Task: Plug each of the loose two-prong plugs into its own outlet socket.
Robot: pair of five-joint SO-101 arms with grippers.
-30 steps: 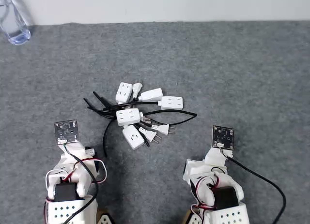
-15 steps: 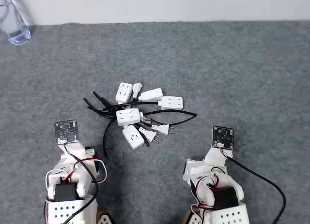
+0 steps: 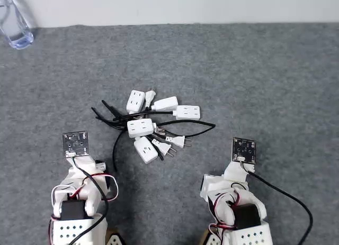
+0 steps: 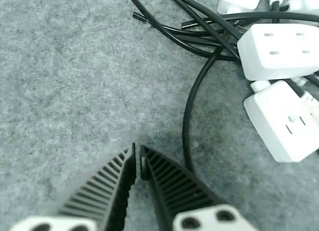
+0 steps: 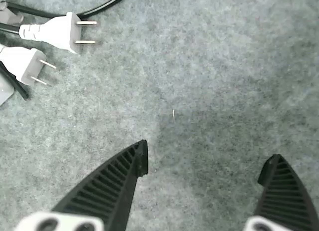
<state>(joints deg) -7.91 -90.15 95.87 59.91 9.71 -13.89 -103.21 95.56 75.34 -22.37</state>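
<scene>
Two plugs (image 3: 177,142) lie loose mid-tabletop (image 3: 265,75), prongs bare, at the edge of a tangle of white sockets (image 3: 140,127) and black cords (image 3: 196,131). Left gripper (image 4: 138,150) clenched on nothing, just beside a cord loop. Right gripper (image 5: 208,155) spread wide, empty, over grey tabletop, near the plugs, not touching.

clear bottle (image 3: 13,28) at far left corner, on grey felt mat (image 3: 265,70).
</scene>
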